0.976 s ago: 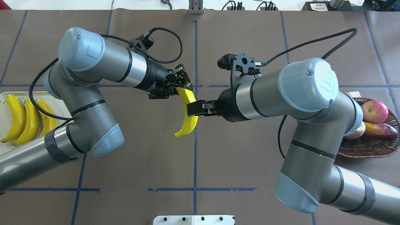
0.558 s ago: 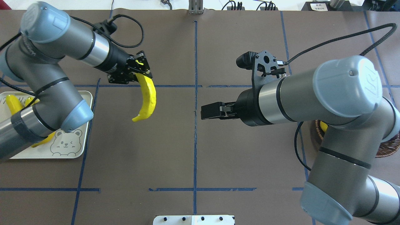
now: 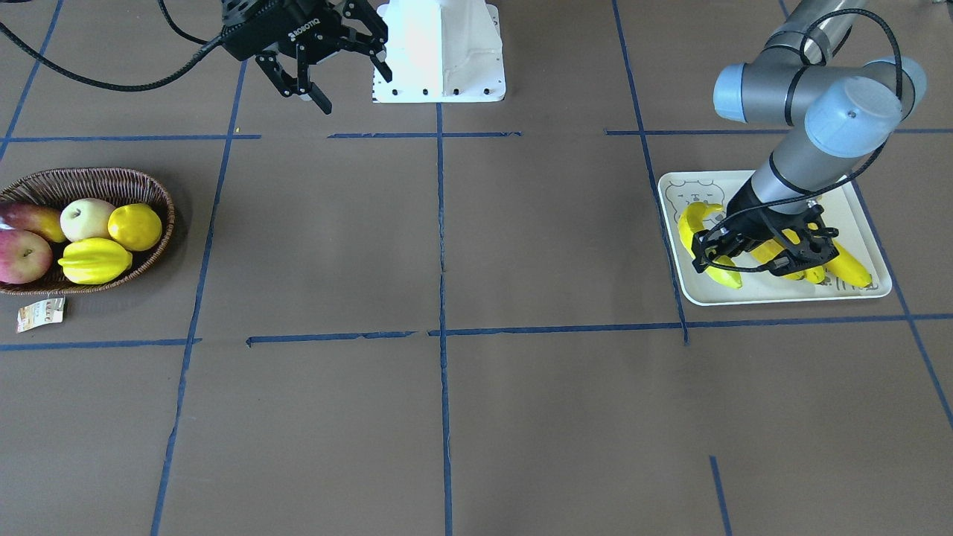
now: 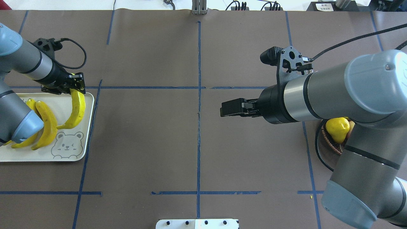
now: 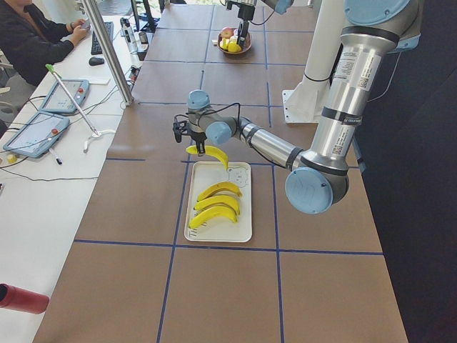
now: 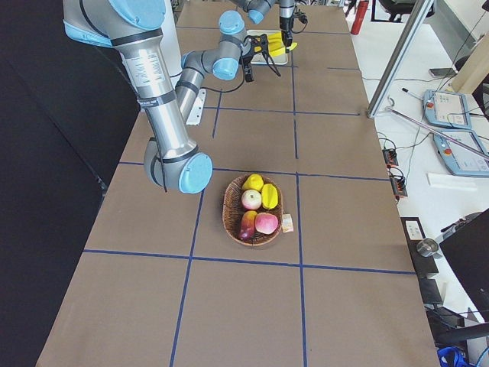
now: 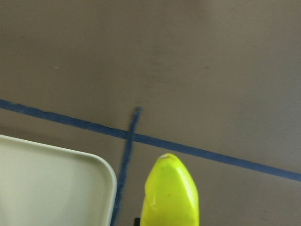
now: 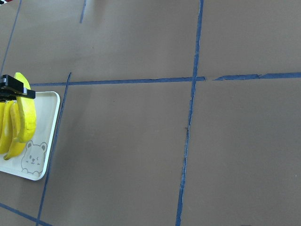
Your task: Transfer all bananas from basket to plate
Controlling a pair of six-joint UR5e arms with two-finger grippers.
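Note:
My left gripper is shut on the top end of a yellow banana, which hangs over the far right part of the cream plate. The wrist view shows the banana's tip beside the plate's corner. Three more bananas lie side by side on the plate. Near the table's middle my right gripper hovers open with nothing in it. The wicker basket holds no banana that I can see; in the overhead view it is mostly hidden under my right arm.
The basket holds a lemon, a starfruit, apples and a mango, with a paper tag beside it. The robot's white base stands at the near edge. A person sits at a side desk.
The right gripper let go of the banana and drew back to the right. The left arm swung the banana from the table's middle to over the plate.

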